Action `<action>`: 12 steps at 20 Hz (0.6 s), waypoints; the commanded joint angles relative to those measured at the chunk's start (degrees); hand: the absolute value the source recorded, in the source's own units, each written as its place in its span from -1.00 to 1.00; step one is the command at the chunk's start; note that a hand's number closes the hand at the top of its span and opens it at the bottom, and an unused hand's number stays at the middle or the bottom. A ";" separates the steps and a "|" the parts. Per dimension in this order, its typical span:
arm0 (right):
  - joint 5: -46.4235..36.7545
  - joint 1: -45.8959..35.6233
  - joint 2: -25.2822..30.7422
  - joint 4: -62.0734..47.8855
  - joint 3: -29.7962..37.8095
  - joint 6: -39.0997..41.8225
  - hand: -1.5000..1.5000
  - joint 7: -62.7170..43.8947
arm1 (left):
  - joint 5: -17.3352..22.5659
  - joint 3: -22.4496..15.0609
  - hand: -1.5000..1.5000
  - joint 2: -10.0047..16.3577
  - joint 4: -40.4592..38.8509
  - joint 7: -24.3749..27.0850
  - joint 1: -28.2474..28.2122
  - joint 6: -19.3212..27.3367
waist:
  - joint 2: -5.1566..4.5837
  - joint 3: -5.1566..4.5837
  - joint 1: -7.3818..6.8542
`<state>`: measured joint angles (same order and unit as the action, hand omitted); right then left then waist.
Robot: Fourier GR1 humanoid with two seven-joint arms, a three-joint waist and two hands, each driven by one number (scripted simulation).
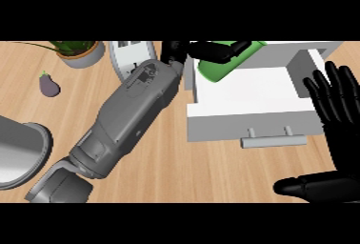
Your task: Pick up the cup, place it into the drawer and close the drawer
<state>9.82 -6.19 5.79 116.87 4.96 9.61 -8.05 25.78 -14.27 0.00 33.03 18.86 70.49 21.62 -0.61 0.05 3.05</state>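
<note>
From my station I see the left robot hand (211,50) at the far side of the light wooden desk (211,181), its black fingers curled round the smooth green cup (219,70). The cup is tilted and sits over the far left corner of the open white drawer (246,121), within its left wall. I cannot tell whether it touches the drawer's floor. The long grey forearm (134,114) runs diagonally from the desk's near left area up to that hand.

The drawer stands pulled out toward the near edge, right of the desk's middle, with its pale grey bar handle (274,141) on the front wall facing me.

The right robot hand (341,114) shows at the desk's right edge, open, fingers straight and pointing up, thumb out to the side, holding nothing and just beside the drawer's right wall.

Near the far left corner stands a grey pot with a green plant (82,52), and a small purple eggplant (49,86) lies close to it. A round grey metal vessel (17,152) sits at the left edge. A white rounded object (130,53) lies at the far edge, partly hidden by the forearm.
</note>
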 commanded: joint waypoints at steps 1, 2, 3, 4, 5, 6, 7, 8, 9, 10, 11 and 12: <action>0.88 -1.83 1.11 -3.59 2.12 0.67 -1.00 1.20 | 3.84 -3.74 1.00 0.00 -5.28 1.79 2.44 -0.49 | -0.24 0.02 0.47; -2.52 -1.45 -0.74 -2.22 -0.49 -1.73 -1.00 0.50 | 2.27 -4.66 1.00 0.00 -4.80 0.20 1.89 -0.64 | 0.09 -0.01 -0.66; 2.30 -1.00 1.20 0.03 0.87 1.15 -1.00 -1.75 | 4.16 -7.24 1.00 0.00 -6.41 1.85 2.59 2.18 | -0.29 0.03 1.76; 1.33 -0.47 1.10 -3.78 1.04 2.52 -1.00 2.70 | 4.69 -8.70 1.00 0.00 -6.65 1.71 2.95 2.56 | -0.47 0.07 1.90; 2.34 -1.26 1.32 -1.27 0.89 2.22 -1.00 0.52 | 6.26 -10.77 1.00 0.00 -5.50 2.40 1.22 2.22 | -0.30 0.03 1.83; 2.83 0.37 1.43 -0.70 1.82 2.41 -1.00 1.13 | 5.00 -8.89 1.00 0.00 -8.98 2.68 3.29 0.01 | -0.36 0.03 1.43; -1.40 -3.10 -0.75 -4.63 -0.80 -0.39 -1.00 1.68 | 5.72 -9.62 1.00 0.00 -8.83 0.65 5.91 1.77 | -0.47 0.02 1.11; 1.76 -1.50 1.06 -0.26 0.57 0.94 -1.00 -1.45 | 6.79 -12.07 1.00 0.00 -7.79 1.68 3.35 2.14 | -0.28 0.02 1.73; 0.46 -1.70 -0.43 0.53 -2.56 0.47 -1.00 -2.26 | 6.77 -13.37 1.00 0.00 -8.44 2.10 3.82 3.94 | -0.58 0.02 3.03; -1.55 -1.18 -1.55 -2.08 -2.14 -0.41 -1.00 1.33 | 6.71 -11.72 1.00 0.00 -10.97 1.96 5.41 1.40 | -0.63 0.03 1.83; -2.46 -0.49 -1.94 -4.12 -3.01 0.85 -1.00 4.61 | 5.99 -14.21 1.00 0.00 -10.80 2.75 3.50 2.10 | -0.73 0.06 1.96; -0.10 0.64 -0.20 -2.32 -1.60 2.33 -1.00 2.93 | 6.25 -15.90 1.00 0.00 -10.73 0.98 4.27 4.59 | -0.70 0.09 3.14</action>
<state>9.55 -6.93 5.37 114.82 3.71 10.59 -6.55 31.54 -26.21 0.01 24.08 20.57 74.23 24.05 -1.14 0.08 5.08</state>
